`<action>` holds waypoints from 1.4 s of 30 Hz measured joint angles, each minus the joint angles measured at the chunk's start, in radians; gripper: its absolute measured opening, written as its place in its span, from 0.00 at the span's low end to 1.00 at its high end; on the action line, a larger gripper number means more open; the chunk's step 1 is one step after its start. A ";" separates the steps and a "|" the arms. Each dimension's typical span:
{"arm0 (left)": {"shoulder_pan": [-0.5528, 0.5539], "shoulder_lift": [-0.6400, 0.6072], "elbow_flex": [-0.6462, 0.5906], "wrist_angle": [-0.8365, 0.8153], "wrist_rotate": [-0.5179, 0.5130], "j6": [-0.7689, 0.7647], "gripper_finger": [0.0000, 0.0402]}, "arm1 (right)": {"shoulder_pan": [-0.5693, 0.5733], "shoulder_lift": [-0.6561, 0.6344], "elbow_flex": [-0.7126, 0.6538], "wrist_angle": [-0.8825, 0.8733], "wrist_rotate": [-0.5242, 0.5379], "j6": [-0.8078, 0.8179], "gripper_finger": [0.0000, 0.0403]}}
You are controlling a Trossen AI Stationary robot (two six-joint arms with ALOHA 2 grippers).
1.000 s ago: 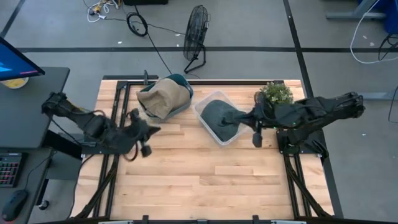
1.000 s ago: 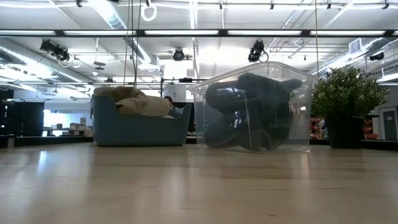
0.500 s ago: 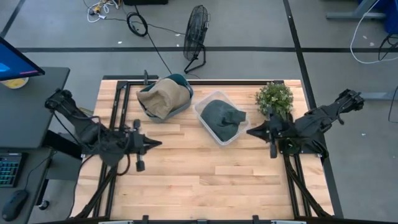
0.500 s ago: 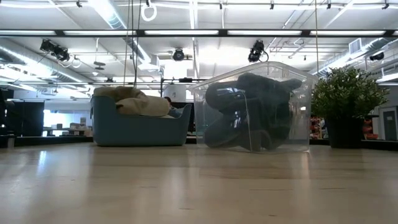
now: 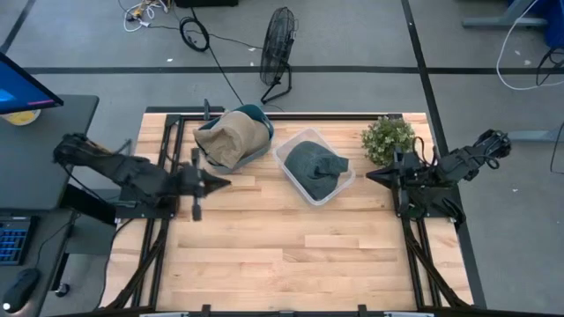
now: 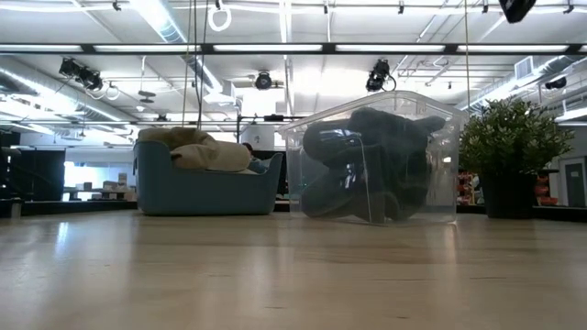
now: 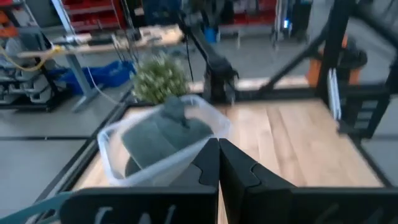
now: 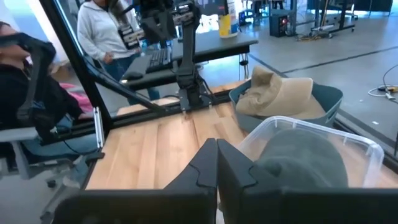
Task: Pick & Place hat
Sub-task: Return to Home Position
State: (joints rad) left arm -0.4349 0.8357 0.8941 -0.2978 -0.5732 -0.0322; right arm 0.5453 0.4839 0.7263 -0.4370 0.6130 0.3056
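A dark grey-green hat (image 5: 315, 165) lies inside a clear plastic bin (image 5: 345, 185) at the table's far middle; both show in the low view (image 6: 367, 165). A tan hat (image 5: 231, 136) rests in a blue tub (image 5: 256, 150) to the bin's left. My left gripper (image 5: 222, 182) is shut and empty, hovering near the table's left edge and pointing right; its shut fingers show in the left wrist view (image 7: 217, 163). My right gripper (image 5: 370, 176) is shut and empty, right of the bin, below the plant; its shut fingers show in the right wrist view (image 8: 216, 163).
A potted plant (image 5: 388, 138) stands at the far right corner, close to my right arm. Bare wood spreads over the table's near half (image 5: 291, 255). A person (image 8: 106, 31) stands beyond the table's left side, near a desk.
My right gripper has drawn back from over the clear bin toward the table's right edge, leaving the dark hat in the bin. My left gripper has swung a little toward the near edge and then back toward the far edge, staying near the left edge.
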 joint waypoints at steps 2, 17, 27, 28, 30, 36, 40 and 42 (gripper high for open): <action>0.007 -0.054 -0.025 0.014 0.001 0.001 0.01 | 0.000 -0.031 -0.031 0.010 0.000 -0.003 0.01; 0.168 -0.164 -0.432 0.531 0.113 0.097 0.01 | -0.001 -0.178 -0.206 0.114 0.044 -0.001 0.01; 0.294 -0.336 -0.440 0.437 0.212 0.080 0.01 | -0.001 -0.268 -0.221 0.072 0.065 -0.053 0.01; 0.290 -0.356 -0.455 0.438 0.212 0.069 0.01 | -0.001 -0.282 -0.237 0.080 0.073 -0.052 0.01; 0.280 -0.388 -0.500 0.441 0.212 0.065 0.01 | -0.001 -0.309 -0.278 0.099 0.087 -0.052 0.01; 0.275 -0.463 -0.670 0.624 0.213 0.095 0.01 | -0.001 -0.390 -0.382 0.152 0.086 -0.052 0.01; 0.275 -0.519 -0.743 0.642 0.213 0.102 0.01 | -0.001 -0.449 -0.419 0.151 0.086 -0.057 0.01; 0.275 -0.551 -0.763 0.642 0.213 0.105 0.01 | -0.001 -0.478 -0.429 0.146 0.084 -0.079 0.01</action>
State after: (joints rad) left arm -0.1600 0.2850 0.1307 0.3446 -0.3604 0.0726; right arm 0.5446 0.0060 0.2974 -0.2908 0.6974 0.2268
